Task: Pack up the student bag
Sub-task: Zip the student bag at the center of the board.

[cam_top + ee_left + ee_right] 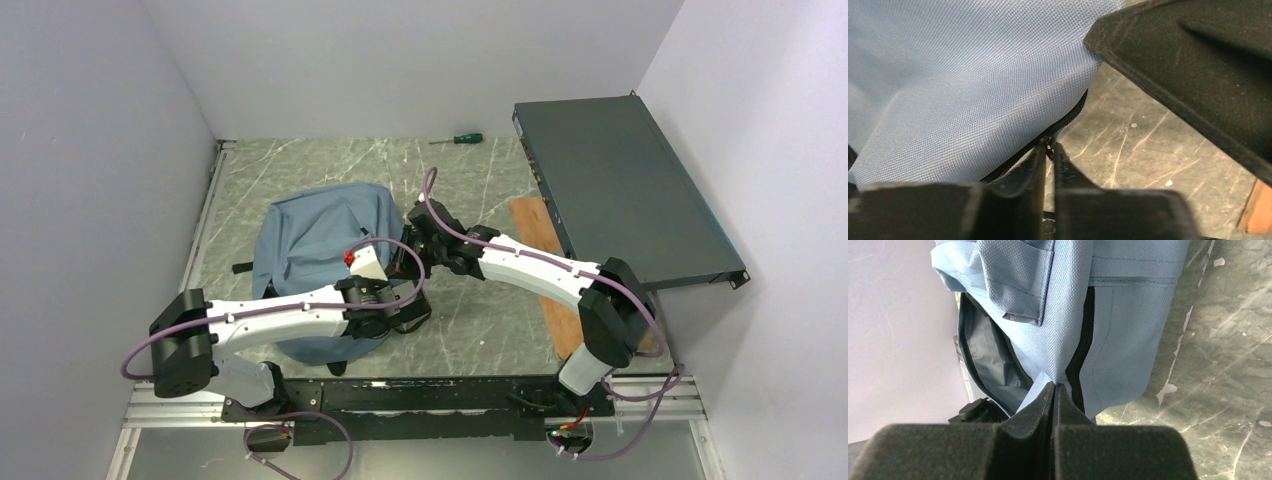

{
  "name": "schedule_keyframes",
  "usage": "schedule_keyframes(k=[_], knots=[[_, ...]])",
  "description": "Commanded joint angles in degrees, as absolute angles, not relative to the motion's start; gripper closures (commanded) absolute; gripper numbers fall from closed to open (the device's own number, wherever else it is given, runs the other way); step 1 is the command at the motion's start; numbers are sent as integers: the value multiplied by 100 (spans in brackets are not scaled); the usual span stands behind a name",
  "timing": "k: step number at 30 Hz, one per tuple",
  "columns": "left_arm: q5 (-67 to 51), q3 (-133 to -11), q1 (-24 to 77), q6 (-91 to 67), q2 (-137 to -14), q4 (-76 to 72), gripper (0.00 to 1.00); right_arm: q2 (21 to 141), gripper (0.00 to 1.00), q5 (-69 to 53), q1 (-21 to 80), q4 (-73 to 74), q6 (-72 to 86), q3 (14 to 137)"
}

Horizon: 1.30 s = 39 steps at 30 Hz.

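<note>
The grey-blue student bag (320,240) lies on the table left of centre, and it also fills the left wrist view (973,75) and the right wrist view (1118,330). My left gripper (1049,148) is shut on the small metal zipper pull (1048,145) at the end of the black zipper (1068,117), at the bag's right near side (395,300). My right gripper (1054,386) is shut on a fold of the bag's fabric beside the zipper, at the bag's right edge (410,245). An open slit showing dark lining (993,365) is left of it.
A flat dark grey metal box (620,185) lies at the back right, partly over a wooden board (550,280). A green-handled screwdriver (458,139) lies at the back. Walls close in left, right and behind. The two arms nearly touch at the bag.
</note>
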<state>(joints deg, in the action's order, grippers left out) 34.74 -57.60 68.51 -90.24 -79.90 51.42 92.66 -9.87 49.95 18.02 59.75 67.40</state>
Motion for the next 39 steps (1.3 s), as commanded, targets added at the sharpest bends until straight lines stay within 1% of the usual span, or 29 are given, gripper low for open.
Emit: schedule_keyframes(k=[1,2,7,13,16,20,24,27,28,30,31,33,36,39], knots=[[3901,-6063,6855,-9208,-8156,5610,96,8882,100,-1090,5036,1823,6154,6772],[3924,-6095,6855,-9188,-8164,5657,100,8867,100,-1042,5036,1846,6157,6757],[3854,-5823,6891,-8775,-7785,5411,100,8591,100,-552,4897,1544,5742,6467],[3412,-5424,6895,-8314,-7116,5546,100,8695,100,-407,4097,1381,3798,6676],[3186,-5379,6886,-8022,-6860,5631,100,8918,100,-356,3836,1498,2618,7014],[2592,-5190,6707,-7102,-6514,4912,100,9386,100,-63,3739,2162,1444,7737],[1682,-4813,6335,-6427,-6316,3940,100,9418,100,-30,3626,2057,945,7770],[1120,-4618,6179,-5980,-6306,3154,100,9682,100,-202,3604,2686,860,8251],[885,-4615,6152,-5797,-6329,2917,100,9680,92,-194,3611,2990,1035,8381],[499,-4625,6077,-5638,-6374,2328,100,9478,58,-288,3625,3434,1591,8385],[318,-4619,6043,-5583,-6399,2073,100,9264,49,-374,3636,3694,1976,8335],[14,-4614,5978,-5468,-6464,1659,100,8741,44,-589,3704,3725,2695,7866],[-372,-4579,5898,-5350,-6582,1312,100,7934,40,-1073,3778,3087,3783,6693],[-598,-4523,5850,-5276,-6603,1227,100,7527,39,-1543,3800,2559,4263,6031]])
